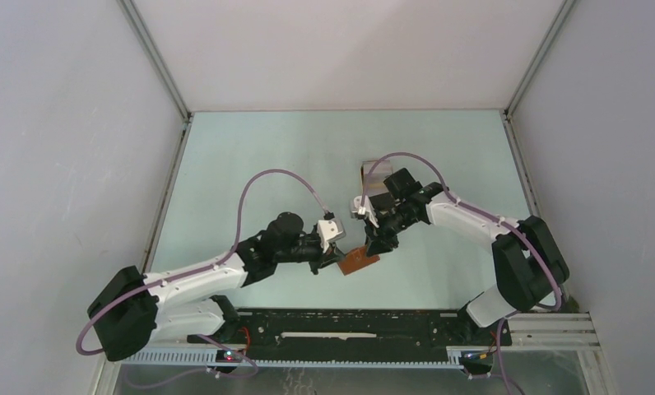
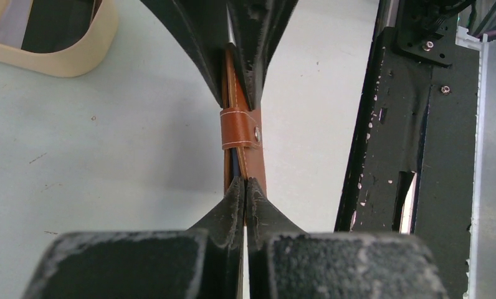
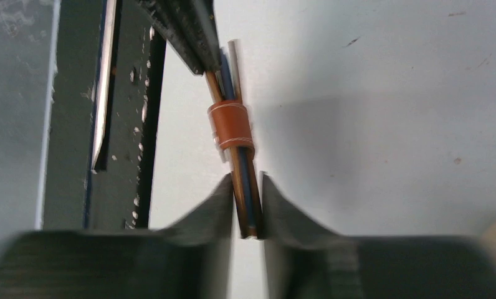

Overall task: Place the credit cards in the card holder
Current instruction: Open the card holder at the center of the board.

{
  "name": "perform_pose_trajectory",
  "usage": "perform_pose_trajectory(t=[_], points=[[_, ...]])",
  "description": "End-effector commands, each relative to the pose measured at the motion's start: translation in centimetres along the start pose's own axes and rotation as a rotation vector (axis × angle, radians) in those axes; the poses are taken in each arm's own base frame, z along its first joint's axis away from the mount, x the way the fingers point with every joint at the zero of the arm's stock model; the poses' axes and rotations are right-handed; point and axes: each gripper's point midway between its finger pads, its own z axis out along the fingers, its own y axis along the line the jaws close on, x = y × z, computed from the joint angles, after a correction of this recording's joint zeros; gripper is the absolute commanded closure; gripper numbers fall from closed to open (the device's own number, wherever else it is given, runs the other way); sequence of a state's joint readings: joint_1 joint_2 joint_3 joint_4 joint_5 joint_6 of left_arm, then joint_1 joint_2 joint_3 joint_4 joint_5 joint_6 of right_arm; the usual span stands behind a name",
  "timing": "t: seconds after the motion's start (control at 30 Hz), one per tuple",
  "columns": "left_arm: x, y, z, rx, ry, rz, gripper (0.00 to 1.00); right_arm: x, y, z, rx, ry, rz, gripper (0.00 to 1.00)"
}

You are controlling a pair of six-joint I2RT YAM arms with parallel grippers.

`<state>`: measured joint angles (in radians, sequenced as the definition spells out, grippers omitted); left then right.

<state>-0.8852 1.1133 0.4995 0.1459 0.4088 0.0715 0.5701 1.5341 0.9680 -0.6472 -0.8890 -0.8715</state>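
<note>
The reddish-brown card holder (image 1: 359, 262) hangs edge-on just above the table between both arms. My left gripper (image 2: 245, 182) is shut on its near end, below the leather strap (image 2: 239, 129). My right gripper (image 3: 245, 177) comes from the opposite side, its fingers pressed against both faces of the other end. A dark blue credit card edge (image 3: 243, 187) shows between the leather layers, and the edge (image 3: 234, 59) of one layer stands free near the left gripper's fingers (image 3: 189, 31). Further cards lie in the tan tray (image 2: 77, 59).
The tan oval tray (image 1: 373, 169) stands behind the right arm, mostly hidden by it. A black perforated rail (image 1: 349, 329) runs along the table's near edge, in front of the holder. Grey walls enclose the pale green table (image 1: 250, 156) on three sides.
</note>
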Motion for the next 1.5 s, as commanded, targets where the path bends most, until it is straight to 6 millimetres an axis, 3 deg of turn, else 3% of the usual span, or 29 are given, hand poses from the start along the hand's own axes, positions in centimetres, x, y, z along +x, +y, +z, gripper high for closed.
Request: perform_pose_trajectory(t=[0.0,0.07,0.23,0.4,0.5,0.53,0.83,1.17,1.47], points=[[-4.0,-0.2,-0.5,0.003,-0.109,0.072,1.0,-1.6,-0.4,-0.6,0.015,-0.004,-0.046,0.86],[-3.9,0.5,-0.8,-0.045,-0.118,0.064,0.99,-2.0,-0.4,-0.9,0.03,-0.011,-0.048,1.0],[-4.6,1.9,-2.6,-0.178,-0.201,0.028,0.78,-2.8,0.0,-1.5,0.034,-0.017,0.006,1.0],[-5.7,2.5,-6.0,-0.289,-0.36,-0.001,0.39,-3.6,0.9,-1.9,-0.023,0.011,0.12,1.0],[-6.1,2.3,-7.7,-0.315,-0.474,-0.027,0.06,-3.8,1.3,-2.0,-0.042,0.008,0.158,1.0],[-6.1,2.3,-8.2,-0.324,-0.507,-0.048,0.01,-3.9,1.3,-2.0,-0.041,0.007,0.169,1.0],[-7.5,1.3,-9.7,-0.292,-0.588,-0.097,0.0,-4.3,0.5,-3.1,-0.054,-0.063,0.315,1.0],[-8.9,0.7,-7.9,-0.22,-0.527,-0.203,0.01,-3.6,-0.3,-3.4,-0.091,-0.048,0.425,1.0],[-8.8,0.1,-6.2,-0.164,-0.461,-0.272,0.1,-3.0,-0.6,-2.9,-0.119,-0.024,0.495,1.0]])
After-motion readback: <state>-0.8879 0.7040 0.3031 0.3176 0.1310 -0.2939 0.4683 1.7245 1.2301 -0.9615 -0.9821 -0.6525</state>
